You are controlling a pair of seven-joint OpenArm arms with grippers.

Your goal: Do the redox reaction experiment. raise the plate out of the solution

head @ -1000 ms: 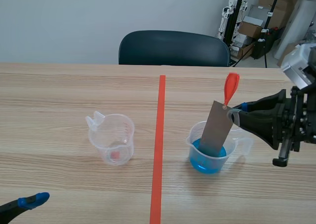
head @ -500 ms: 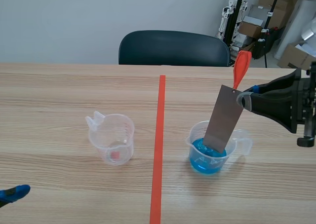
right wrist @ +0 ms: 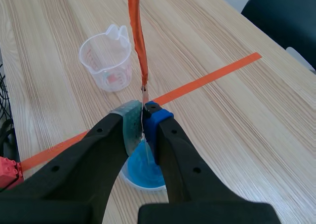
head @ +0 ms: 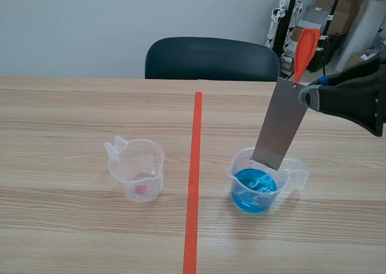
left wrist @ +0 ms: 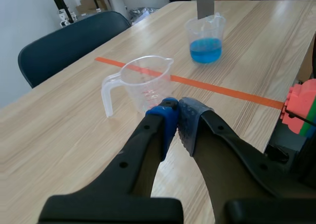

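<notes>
On wooden table (head: pixel 72 111), blue-filled beaker (head: pixel 256 189); dark chair (head: pixel 211 58) behind.

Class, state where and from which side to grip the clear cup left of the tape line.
Grip the clear cup by its rim wall from above, one finger inside: it stands upright, mouth open, handle turned away.

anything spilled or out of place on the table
No spill visible. The grey plate hangs tilted from the right gripper, its lower end over the cup of blue solution; the clear cup stands upright.
</notes>
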